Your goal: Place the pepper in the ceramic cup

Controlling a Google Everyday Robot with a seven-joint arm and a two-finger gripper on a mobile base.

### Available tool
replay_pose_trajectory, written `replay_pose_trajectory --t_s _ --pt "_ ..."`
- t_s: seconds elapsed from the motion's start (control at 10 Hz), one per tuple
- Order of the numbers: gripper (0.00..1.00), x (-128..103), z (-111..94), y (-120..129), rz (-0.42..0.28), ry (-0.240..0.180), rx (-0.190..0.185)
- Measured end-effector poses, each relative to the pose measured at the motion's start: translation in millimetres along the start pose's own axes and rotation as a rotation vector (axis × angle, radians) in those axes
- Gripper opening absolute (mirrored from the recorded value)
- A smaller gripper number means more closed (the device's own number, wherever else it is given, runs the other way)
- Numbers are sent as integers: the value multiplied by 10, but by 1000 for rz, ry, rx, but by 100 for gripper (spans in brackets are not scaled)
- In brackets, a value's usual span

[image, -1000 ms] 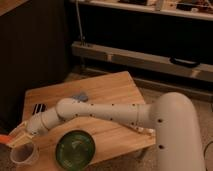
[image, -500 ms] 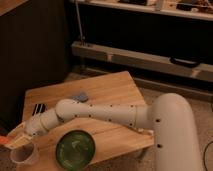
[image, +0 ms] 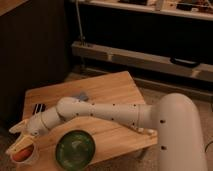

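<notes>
Cup (image: 26, 156) at front-left table corner w/ pepper (image: 21, 154) inside. Gripper (image: 20, 142) right above cup, fingers apart, holding nothing. Green plate (image: 75, 149) beside cup. Blue block (image: 81, 96) farther back on table (image: 110, 87).

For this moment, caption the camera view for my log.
Gripper over the ceramic cup, the pepper inside, beside the green plate.

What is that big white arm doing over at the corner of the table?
The robot's arm reaches across the wooden table so that its gripper is right over the ceramic cup at the near left corner. The orange-red pepper sits at the cup's mouth, under the fingers. A dark green plate lies beside the cup.
</notes>
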Motion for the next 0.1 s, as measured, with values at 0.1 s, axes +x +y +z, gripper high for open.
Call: replay_pose_trajectory --t_s 0.1 --pt "80 -10 -39 15 -2 1 7"
